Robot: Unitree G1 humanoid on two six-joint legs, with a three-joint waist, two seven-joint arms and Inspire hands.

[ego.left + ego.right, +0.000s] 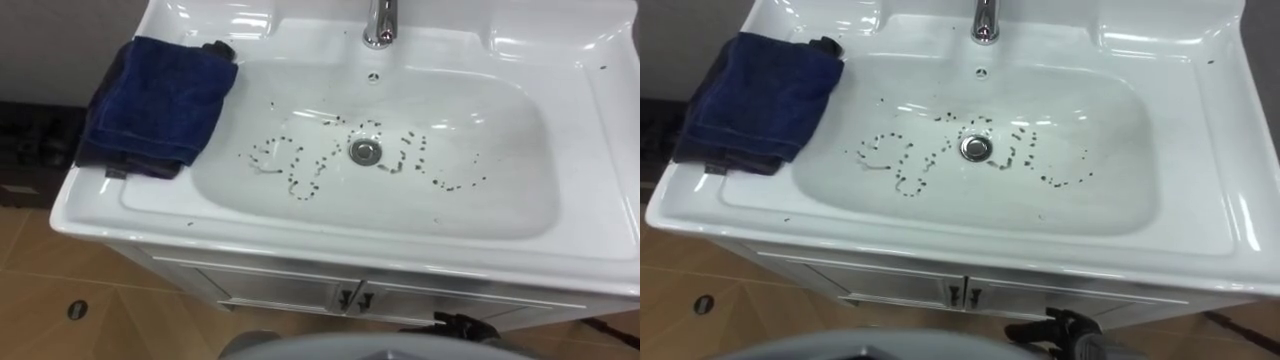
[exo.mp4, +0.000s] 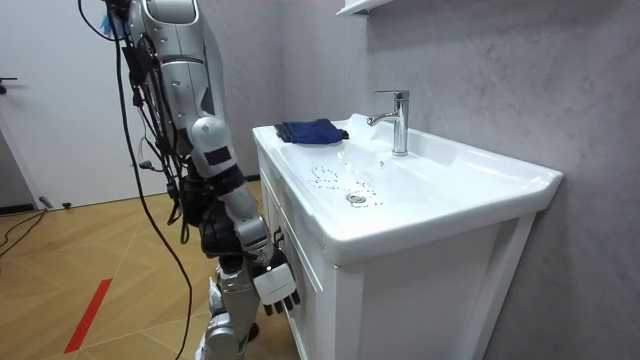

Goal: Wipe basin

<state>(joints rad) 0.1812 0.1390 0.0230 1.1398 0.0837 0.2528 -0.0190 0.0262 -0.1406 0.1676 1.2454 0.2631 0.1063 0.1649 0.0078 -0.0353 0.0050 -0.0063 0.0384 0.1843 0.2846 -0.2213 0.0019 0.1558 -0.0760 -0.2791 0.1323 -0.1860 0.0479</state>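
Standing close against the front of a white cabinet (image 2: 400,300), facing the basin (image 1: 500,215) set in its top. Hanging the right robot hand (image 2: 277,285) low beside the cabinet front, fingers loose and apart, clamped on nothing; seen again as a dark shape at the bottom edge of the eye views, below the cabinet front. Looking down into a white, oblong basin with a metal drain (image 1: 365,151) in the middle of its floor. Scattered with small dark specks (image 1: 290,172) in loops and curls to the left and right of the drain, with a few just behind it. Topped by a chrome tap (image 1: 380,25) at the middle of the far rim, with a small overflow hole (image 1: 373,77) just below. Carrying a dark blue towel (image 1: 155,100), folded, on the counter (image 1: 100,205) at the basin's left, one edge reaching just over the bowl's rim, well apart from the robot hand. Fronted below by two small handles (image 1: 352,298) side by side, over a wooden floor (image 1: 50,290).
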